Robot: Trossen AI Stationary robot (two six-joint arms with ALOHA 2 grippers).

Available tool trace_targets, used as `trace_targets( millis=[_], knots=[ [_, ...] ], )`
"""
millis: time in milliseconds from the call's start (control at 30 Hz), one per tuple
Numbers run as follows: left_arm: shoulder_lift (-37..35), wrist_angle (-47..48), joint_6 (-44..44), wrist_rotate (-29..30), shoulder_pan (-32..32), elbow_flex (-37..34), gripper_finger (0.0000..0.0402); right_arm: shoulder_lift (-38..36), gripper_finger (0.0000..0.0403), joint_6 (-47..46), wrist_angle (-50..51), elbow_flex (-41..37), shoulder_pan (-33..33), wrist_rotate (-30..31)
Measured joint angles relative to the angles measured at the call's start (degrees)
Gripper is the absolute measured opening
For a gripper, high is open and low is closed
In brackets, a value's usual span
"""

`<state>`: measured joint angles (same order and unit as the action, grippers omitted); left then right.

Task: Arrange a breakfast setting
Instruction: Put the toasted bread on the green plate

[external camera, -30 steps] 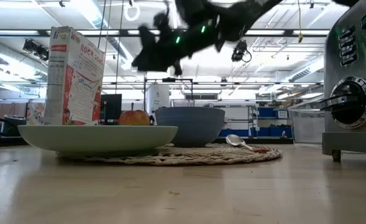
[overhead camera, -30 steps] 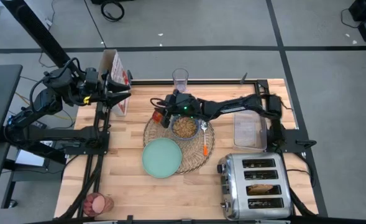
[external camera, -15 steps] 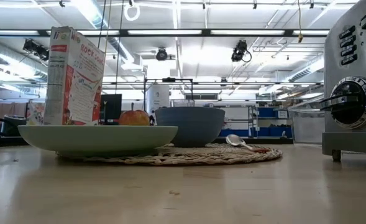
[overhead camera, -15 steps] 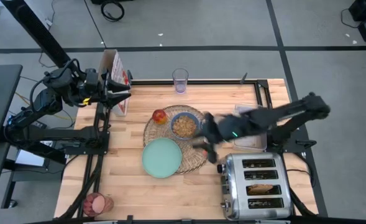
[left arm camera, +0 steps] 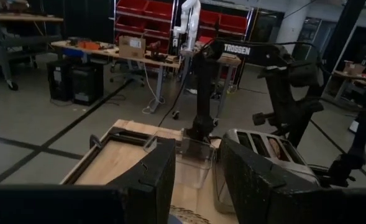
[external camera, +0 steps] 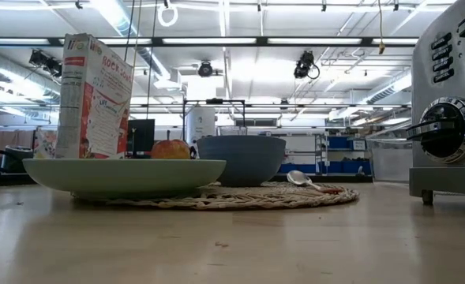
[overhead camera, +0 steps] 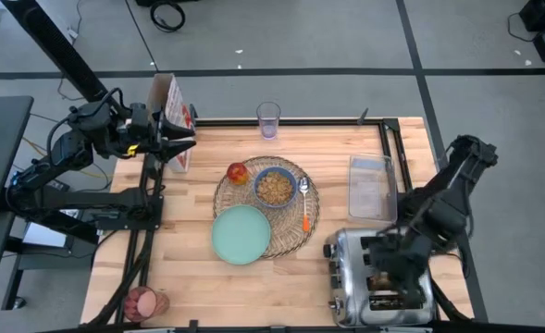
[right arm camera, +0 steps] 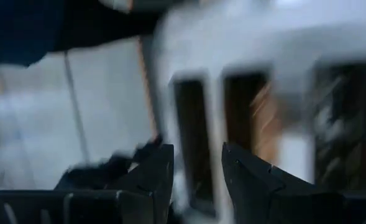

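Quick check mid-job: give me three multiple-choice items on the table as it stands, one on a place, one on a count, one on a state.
1. Where is the right gripper?
A. over the toaster
B. over the plate
C. beside the cereal box

2. How many things rest on the wicker placemat?
A. two
B. four
C. six

3. What state is the mint-green plate in?
A. holding toast
B. empty
C. upside down

Key: 1 A, the high view shows the right arm bent over the toaster's slots. 2 B, apple, blue bowl, spoon and plate. 3 B, its face is bare.
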<state>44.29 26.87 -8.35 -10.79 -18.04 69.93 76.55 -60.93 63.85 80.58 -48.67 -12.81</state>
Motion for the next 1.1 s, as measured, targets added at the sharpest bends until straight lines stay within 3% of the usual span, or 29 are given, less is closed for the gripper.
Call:
trace_targets(
  millis=[100, 333, 467, 667, 900, 1100],
  knots=[
    [0.0, 0.3, -0.4, 0.0, 0.0, 0.0, 0.0137, 0.1, 0.0145, -2.9, 0.6, 0.0, -3.3, -2.6],
    [0.5, 0.6, -0.5, 0.3, 0.0, 0.0, 0.0137, 3.2, 0.0145, -1.7, 11.2, 0.0, -4.2, 1.0],
    [0.8, 0.6, -1.1, 0.3, 0.0, 0.0, 0.0137, 3.6, 0.0145, 0.0, 11.4, 0.9, -3.9, 1.7],
    [0.8, 0.5, -1.2, 0.3, 0.0, 0.0, 0.0137, 4.1, 0.0145, 3.7, 10.8, 1.9, -3.7, 7.4],
    [0.8, 0.6, -1.3, 0.3, 0.0, 0.0, 0.0137, 8.2, 0.0144, 9.7, 8.8, 1.7, -3.6, 5.4],
    [0.8, 0.6, -1.4, 0.3, 0.0, 0.0, 0.0137, 11.1, 0.0125, 9.0, 8.2, 1.6, -3.6, 4.6]
  ],
)
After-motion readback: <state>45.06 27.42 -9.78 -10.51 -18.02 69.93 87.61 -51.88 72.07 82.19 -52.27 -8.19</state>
